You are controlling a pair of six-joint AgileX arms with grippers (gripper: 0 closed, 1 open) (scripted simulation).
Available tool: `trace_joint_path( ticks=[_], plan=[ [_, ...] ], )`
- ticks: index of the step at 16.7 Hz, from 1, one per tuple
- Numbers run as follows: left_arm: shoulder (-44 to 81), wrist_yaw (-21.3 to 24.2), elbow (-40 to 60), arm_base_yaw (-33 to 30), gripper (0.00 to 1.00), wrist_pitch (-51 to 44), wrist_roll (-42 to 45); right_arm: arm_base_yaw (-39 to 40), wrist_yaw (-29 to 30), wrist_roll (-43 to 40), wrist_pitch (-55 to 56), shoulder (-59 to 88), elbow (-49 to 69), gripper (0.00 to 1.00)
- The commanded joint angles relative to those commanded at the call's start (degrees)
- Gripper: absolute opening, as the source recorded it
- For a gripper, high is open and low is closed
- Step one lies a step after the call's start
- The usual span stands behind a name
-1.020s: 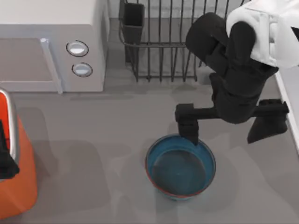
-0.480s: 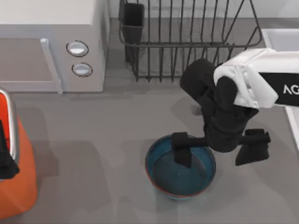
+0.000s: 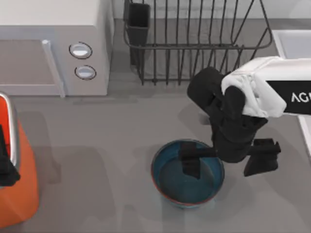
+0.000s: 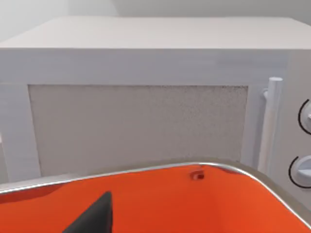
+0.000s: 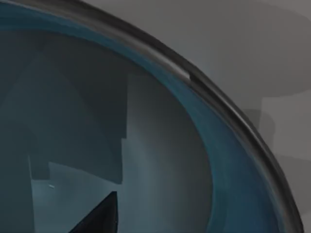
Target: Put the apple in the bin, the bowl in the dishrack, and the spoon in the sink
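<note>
The right hand stood open astride the bowl wall; closing squarely on it should grip firmly.

Open table left of bowl; dishrack blocks behind

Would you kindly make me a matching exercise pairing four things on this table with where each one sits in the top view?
Things:
1. teal-blue glazed bowl
2. bright orange bin
3. dark metal wire dishrack
4. boxy white microwave

Places:
A. back left corner
B. left edge, near the front
C. front centre, straddled by the right gripper
D. back, right of the knobs

Pairs: 1-C, 2-B, 3-D, 4-A
</note>
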Motion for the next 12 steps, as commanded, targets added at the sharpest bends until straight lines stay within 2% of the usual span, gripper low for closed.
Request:
trace_joint_path(
  ticks=[11, 12],
  plan=[
    [0.0, 0.0, 0.0, 0.0, 1.0, 0.0, 0.0, 0.0, 0.0, 0.0, 0.0, 0.0, 0.0, 0.02],
    [0.0, 0.0, 0.0, 0.0, 1.0, 0.0, 0.0, 0.0, 0.0, 0.0, 0.0, 0.0, 0.0, 0.0]
  ],
)
